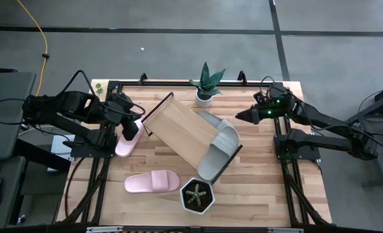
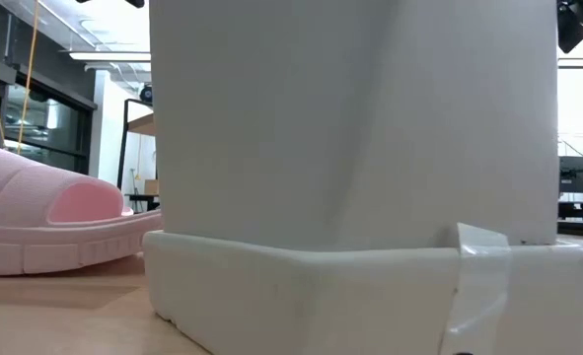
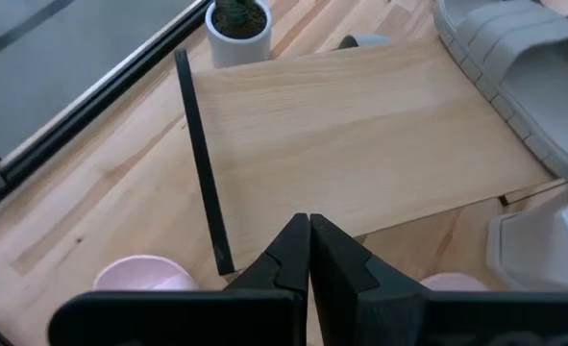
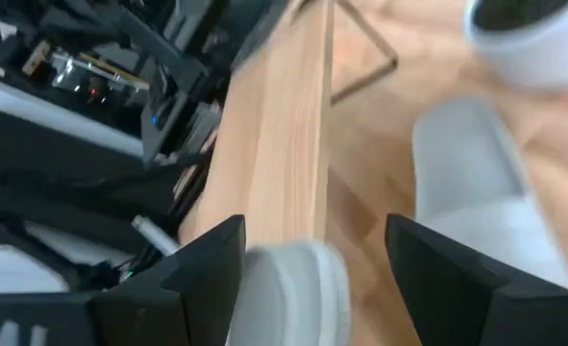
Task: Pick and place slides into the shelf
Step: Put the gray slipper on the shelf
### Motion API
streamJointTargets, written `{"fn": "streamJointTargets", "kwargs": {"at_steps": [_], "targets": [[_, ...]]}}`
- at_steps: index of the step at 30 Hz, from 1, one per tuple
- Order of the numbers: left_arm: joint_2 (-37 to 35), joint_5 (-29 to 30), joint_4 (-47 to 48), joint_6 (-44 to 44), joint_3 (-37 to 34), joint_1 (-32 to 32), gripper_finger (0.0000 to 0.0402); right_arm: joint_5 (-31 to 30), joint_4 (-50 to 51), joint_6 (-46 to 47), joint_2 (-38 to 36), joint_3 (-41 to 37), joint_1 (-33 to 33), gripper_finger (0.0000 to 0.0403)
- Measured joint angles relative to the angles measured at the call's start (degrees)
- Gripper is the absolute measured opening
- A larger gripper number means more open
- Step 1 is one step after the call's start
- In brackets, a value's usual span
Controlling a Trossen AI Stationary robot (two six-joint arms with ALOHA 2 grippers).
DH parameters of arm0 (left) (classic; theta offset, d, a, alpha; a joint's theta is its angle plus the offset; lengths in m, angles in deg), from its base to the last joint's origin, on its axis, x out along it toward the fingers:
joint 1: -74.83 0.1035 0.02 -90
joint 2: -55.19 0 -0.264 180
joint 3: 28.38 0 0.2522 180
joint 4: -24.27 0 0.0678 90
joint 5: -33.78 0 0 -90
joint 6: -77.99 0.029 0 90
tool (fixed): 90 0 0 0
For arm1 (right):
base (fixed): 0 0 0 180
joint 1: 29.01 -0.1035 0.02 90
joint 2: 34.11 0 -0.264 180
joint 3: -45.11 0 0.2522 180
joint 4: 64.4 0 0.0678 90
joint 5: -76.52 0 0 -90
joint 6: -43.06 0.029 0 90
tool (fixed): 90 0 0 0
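Note:
The shelf (image 1: 181,133), a light wooden board with black end frames, lies slantwise across the middle of the table. One grey slide rests on its right end. One pink slide (image 1: 152,182) lies sole down on the table near the front. Another pink slide (image 1: 129,139) lies beside the shelf's left end, partly hidden by my left arm. My left gripper (image 3: 309,235) hangs shut above that end, holding nothing. My right gripper (image 4: 317,279) stands open off the shelf's far right corner, with a grey slide's end (image 4: 293,288) showing beyond its fingers.
A spiky plant in a white pot (image 1: 205,90) stands at the table's far edge behind the shelf. A white hexagonal pot (image 1: 197,196) with a small succulent stands near the front and fills the low view. Black frame rails run along both table sides.

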Motion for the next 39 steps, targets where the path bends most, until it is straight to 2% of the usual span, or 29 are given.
{"fn": "streamJointTargets", "kwargs": {"at_steps": [6,12,15,21,24,27,35,39], "targets": [[0.0,0.0,0.0,2.15,0.0,0.0,0.0001,-6.44,-8.68,1.08,-0.27,0.0,-0.02,0.024],[0.0,0.0,-0.07,2.11,0.0,0.01,0.0001,-23.14,-15.19,-1.29,-3.52,0.76,-0.45,0.024],[0.0,0.0,-0.93,2.03,0.0,0.02,0.0001,-25.89,-15.25,-7.88,-5.12,0.85,-0.81,0.024],[0.21,0.0,-2.27,1.88,0.0,0.02,0.0001,-27.47,-14.29,-8.5,-6.24,0.85,1.42,0.024],[0.44,0.23,-2.23,1.88,0.0,0.0,0.0001,-27.47,-14.18,-13.46,-6.32,0.85,2.69,0.024],[0.33,3.05,-2.23,1.87,0.0,0.0,0.0001,-27.48,-14.1,-15.63,-6.25,0.85,3.92,0.024],[0.37,15.83,-2.25,1.99,0.0,0.02,0.0001,-28.39,-11.32,-5.45,-4.36,0.83,10.73,0.024],[0.37,19.21,-2.23,3.97,0.0,0.02,0.0001,-21.71,-10.81,0.92,-0.13,0.83,14.38,0.024]]}}
